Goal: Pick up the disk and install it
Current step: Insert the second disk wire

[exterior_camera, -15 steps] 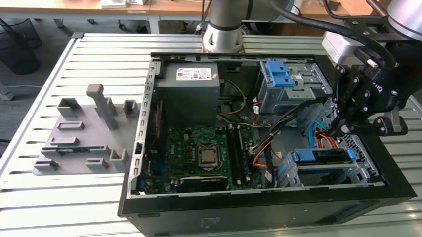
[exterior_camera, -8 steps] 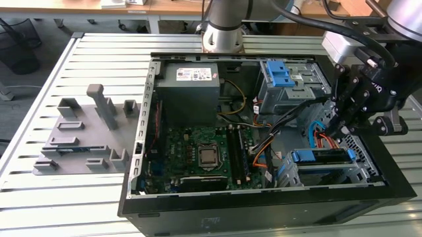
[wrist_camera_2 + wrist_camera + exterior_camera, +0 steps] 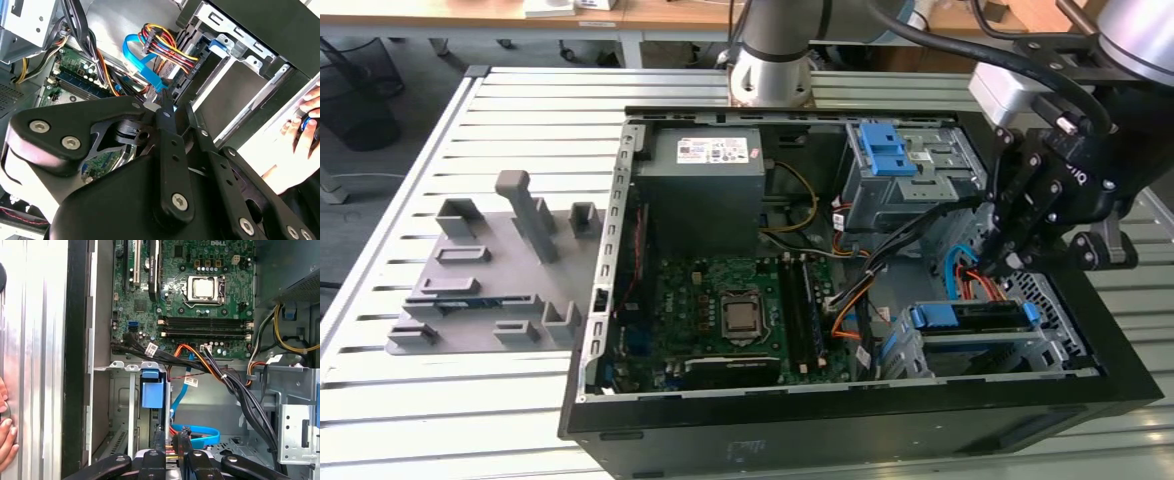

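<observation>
disk (image 3: 974,318) with blue frame sits in the lower drive bay of the open computer case (image 3: 607,300), apparently installed; tool (image 3: 1003,262) hovers just above it, fingers slightly apart, holding nothing; little apparently left.

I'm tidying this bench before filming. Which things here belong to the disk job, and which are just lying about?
Job: disk, sitting in the drive bay; gripper close by it.
Lying about: grey fixture plate; a person's hand.
</observation>
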{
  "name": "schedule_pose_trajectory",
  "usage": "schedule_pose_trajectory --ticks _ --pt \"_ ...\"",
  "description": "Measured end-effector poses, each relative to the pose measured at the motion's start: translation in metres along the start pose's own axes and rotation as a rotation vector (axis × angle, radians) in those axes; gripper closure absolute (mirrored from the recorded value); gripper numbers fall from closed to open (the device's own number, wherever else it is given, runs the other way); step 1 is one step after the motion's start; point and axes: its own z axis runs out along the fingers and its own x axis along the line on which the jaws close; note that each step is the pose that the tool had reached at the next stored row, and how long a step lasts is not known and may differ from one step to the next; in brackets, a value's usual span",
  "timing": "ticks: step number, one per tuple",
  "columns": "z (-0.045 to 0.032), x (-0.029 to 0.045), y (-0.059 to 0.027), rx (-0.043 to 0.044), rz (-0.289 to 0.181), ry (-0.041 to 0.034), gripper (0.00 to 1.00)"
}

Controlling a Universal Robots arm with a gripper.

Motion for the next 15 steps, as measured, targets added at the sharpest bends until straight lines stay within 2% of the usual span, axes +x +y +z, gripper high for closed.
schedule_pose_trajectory --ticks 15 --pt "0.0051 -0.0076 -0.0018 -0.0131 0.000 -0.0021 0.75"
